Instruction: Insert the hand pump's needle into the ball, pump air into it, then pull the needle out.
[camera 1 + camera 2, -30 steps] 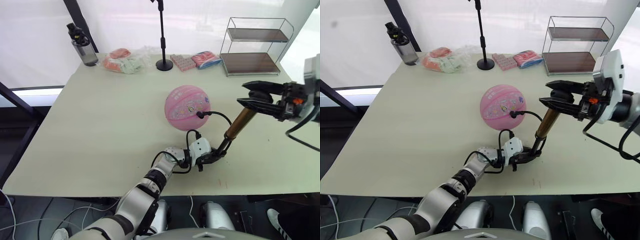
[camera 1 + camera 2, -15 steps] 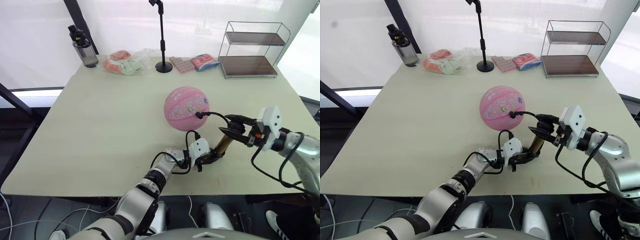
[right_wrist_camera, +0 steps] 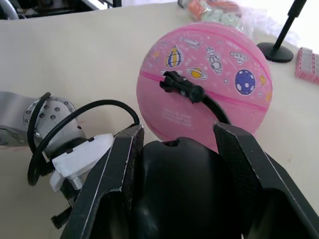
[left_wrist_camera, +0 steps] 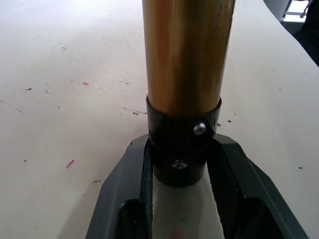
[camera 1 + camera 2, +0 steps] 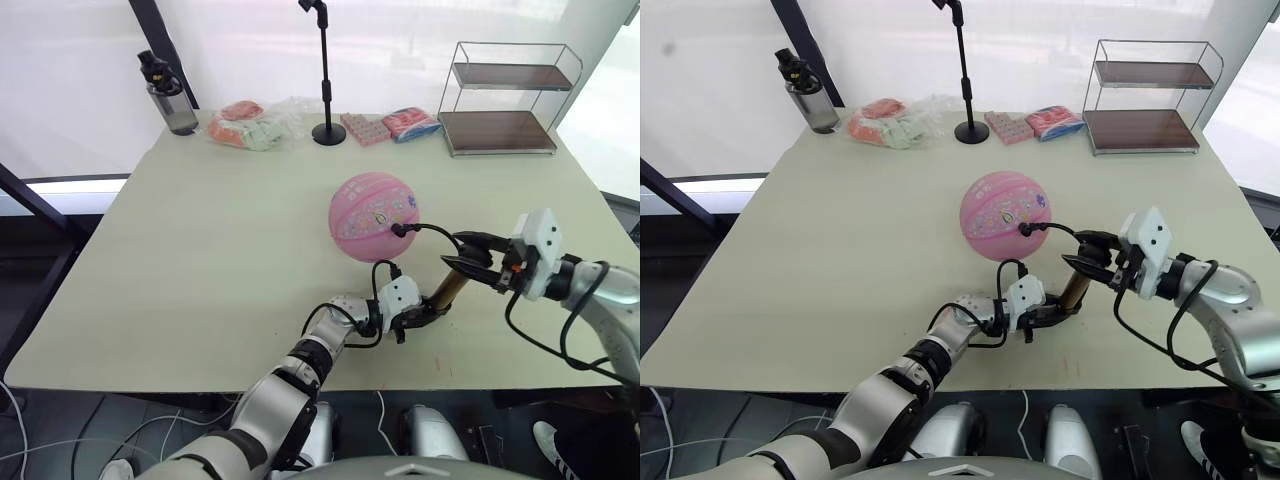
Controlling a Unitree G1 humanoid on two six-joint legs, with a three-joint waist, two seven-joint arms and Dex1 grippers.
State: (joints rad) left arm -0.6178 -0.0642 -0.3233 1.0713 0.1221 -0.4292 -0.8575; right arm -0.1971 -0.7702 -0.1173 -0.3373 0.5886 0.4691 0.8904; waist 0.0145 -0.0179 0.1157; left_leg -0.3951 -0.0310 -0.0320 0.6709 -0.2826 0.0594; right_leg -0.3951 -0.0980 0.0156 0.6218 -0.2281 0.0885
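Observation:
The pink ball [image 5: 372,214] rests mid-table. A small black fitting [image 3: 178,86] sits pressed against its side, with the needle itself hidden in the ball. From the fitting, a thin black hose [image 5: 432,229] curves down to the hand pump [image 5: 447,289], which leans with its gold barrel [image 4: 186,50] tilted. My left gripper [image 5: 417,317] is shut on the pump's lower black cap [image 4: 181,145], low near the table. My right gripper [image 5: 464,254] is shut on the black handle [image 3: 185,191] at the barrel's upper end, its fingers [image 3: 123,167] on either side of it.
Along the far edge of the table [image 5: 200,250] stand a water bottle [image 5: 167,95], bagged items [image 5: 250,122], a black stand pole [image 5: 326,75], pink packets [image 5: 392,123] and a two-tier wire shelf [image 5: 506,96]. The table's front edge is close below the pump.
My right gripper has come down from high at the right, pushing the handle in toward the barrel. The ball and my left gripper have stayed put. The camera shifted slightly.

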